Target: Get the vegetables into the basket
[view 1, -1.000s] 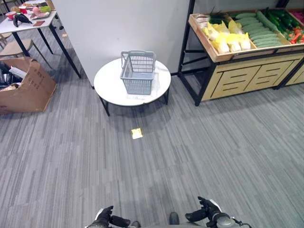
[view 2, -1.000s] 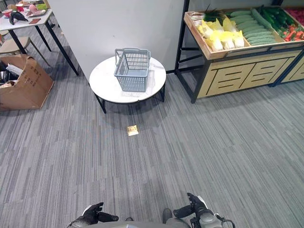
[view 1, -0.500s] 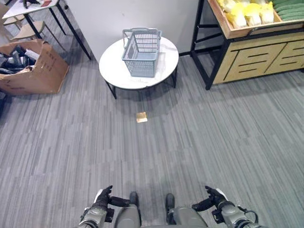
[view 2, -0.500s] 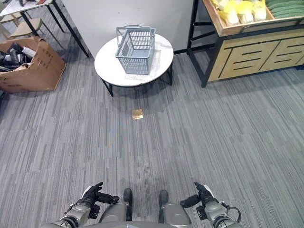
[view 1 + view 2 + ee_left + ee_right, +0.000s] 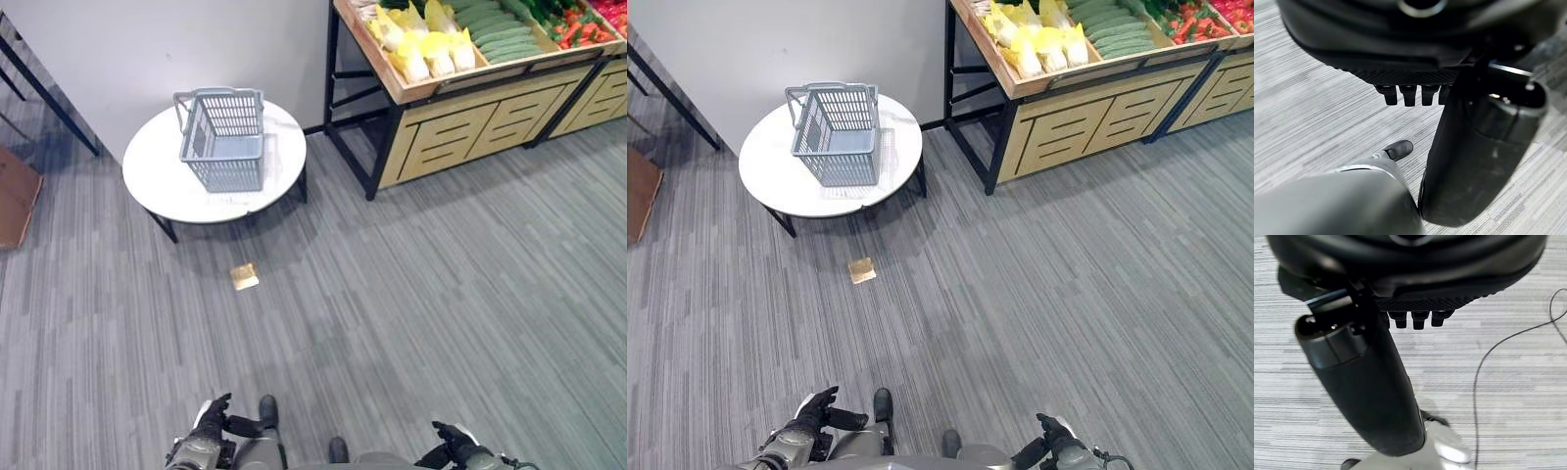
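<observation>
Both hands (image 5: 208, 431) (image 5: 453, 446) empty; one basket (image 5: 221, 140) on one round table (image 5: 167, 176).

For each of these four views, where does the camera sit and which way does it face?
Left eye view: head camera, facing down and forward at the grey plastic basket on the round white table; both hands at the near edge.
Right eye view: same head, same scene; left hand, right hand.
Left wrist view: along the relaxed left hand toward grey carpet.
Right wrist view: likewise.
Shared: the eye views share the wooden vegetable stand.
</observation>
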